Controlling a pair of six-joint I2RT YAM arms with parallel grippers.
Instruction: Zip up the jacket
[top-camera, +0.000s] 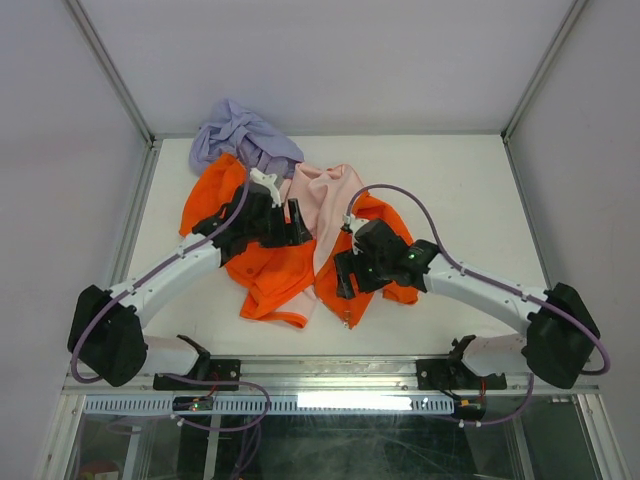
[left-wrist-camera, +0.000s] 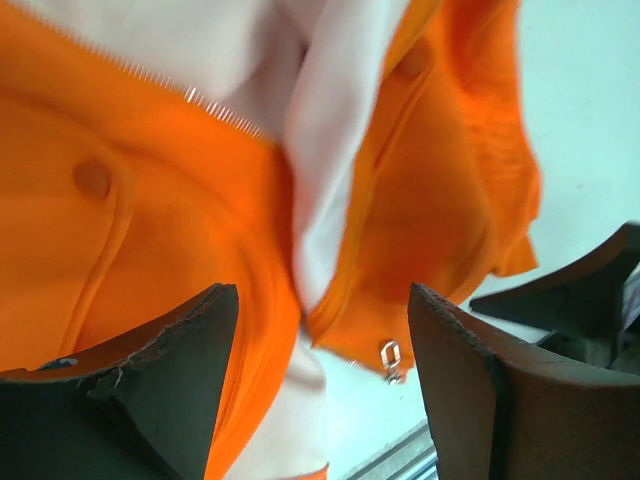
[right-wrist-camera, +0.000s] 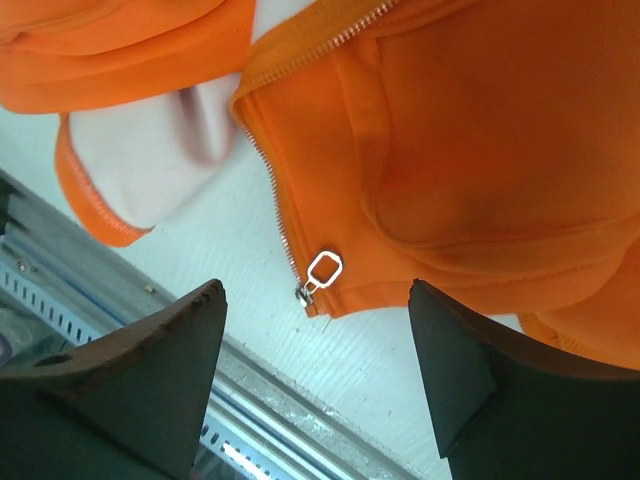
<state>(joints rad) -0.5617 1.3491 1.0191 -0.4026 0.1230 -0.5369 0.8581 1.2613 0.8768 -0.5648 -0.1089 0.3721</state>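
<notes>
The jacket (top-camera: 270, 275) lies unzipped at the middle of the bench (top-camera: 450, 180), hem toward 6 o'clock. The left tool (left-wrist-camera: 322, 292) and right tool (right-wrist-camera: 318, 288) both gape, holding nothing, the right above the zipper pull (right-wrist-camera: 322, 270). Likely the lining-up step; next, join both hem ends.

Jacket (left-wrist-camera: 150, 250) (unzipped) beneath left gripper (left-wrist-camera: 322, 300)

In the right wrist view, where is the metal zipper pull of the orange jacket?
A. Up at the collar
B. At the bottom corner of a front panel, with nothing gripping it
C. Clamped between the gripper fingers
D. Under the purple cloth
B: the zipper pull sits at the lower end of the teeth on the jacket, and the right gripper is open, not closed on it.
</notes>
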